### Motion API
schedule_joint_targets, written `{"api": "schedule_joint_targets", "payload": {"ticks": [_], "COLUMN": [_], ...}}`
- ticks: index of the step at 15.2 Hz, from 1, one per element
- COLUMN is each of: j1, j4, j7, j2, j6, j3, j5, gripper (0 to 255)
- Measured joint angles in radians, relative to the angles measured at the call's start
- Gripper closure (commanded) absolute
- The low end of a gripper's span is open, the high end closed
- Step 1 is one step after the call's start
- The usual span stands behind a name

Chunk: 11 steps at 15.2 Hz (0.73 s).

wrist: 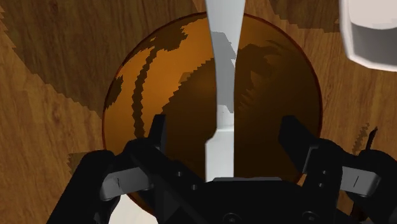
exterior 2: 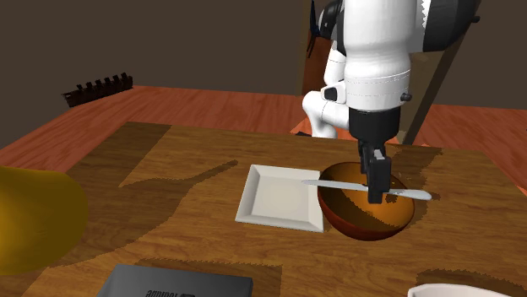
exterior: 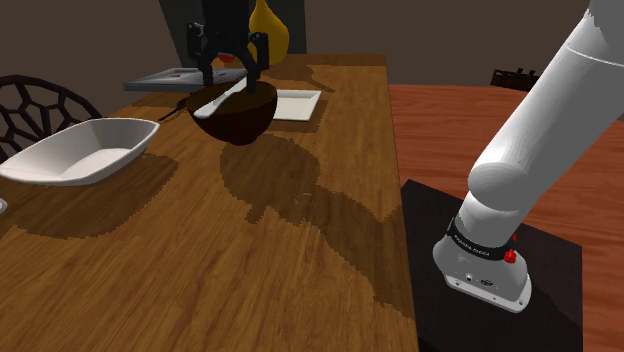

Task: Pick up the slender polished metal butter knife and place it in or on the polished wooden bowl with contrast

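Observation:
A dark brown wooden bowl (exterior: 238,120) (exterior 2: 363,215) (wrist: 165,83) with darker streaks stands on the wooden table, toward its far end in the shoulder view. The slim silver butter knife (exterior: 215,100) (exterior 2: 338,183) (wrist: 222,63) lies across the bowl's top, both ends reaching past the rim. My gripper (exterior: 230,75) (exterior 2: 376,190) (wrist: 226,137) hangs straight above the bowl's middle and is open. In the wrist view its fingers (wrist: 158,130) stand well apart on either side of the knife and do not touch it.
A white square plate (exterior: 297,103) (exterior 2: 281,198) (wrist: 372,32) lies right beside the bowl. A white oblong dish (exterior: 80,150), a grey flat tray (exterior: 175,78) (exterior 2: 177,283), a yellow vase (exterior: 268,30) (exterior 2: 34,219) and a dark chair (exterior: 40,105) lie around it.

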Motion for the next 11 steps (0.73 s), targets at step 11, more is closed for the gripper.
{"api": "schedule_joint_targets", "payload": {"ticks": [11], "j1": [-0.011], "j4": [0.137], "j7": [0.011], "j2": [0.016], "j6": [-0.125], "j3": [-0.014], "j5": [-0.011], "gripper": [0]}}
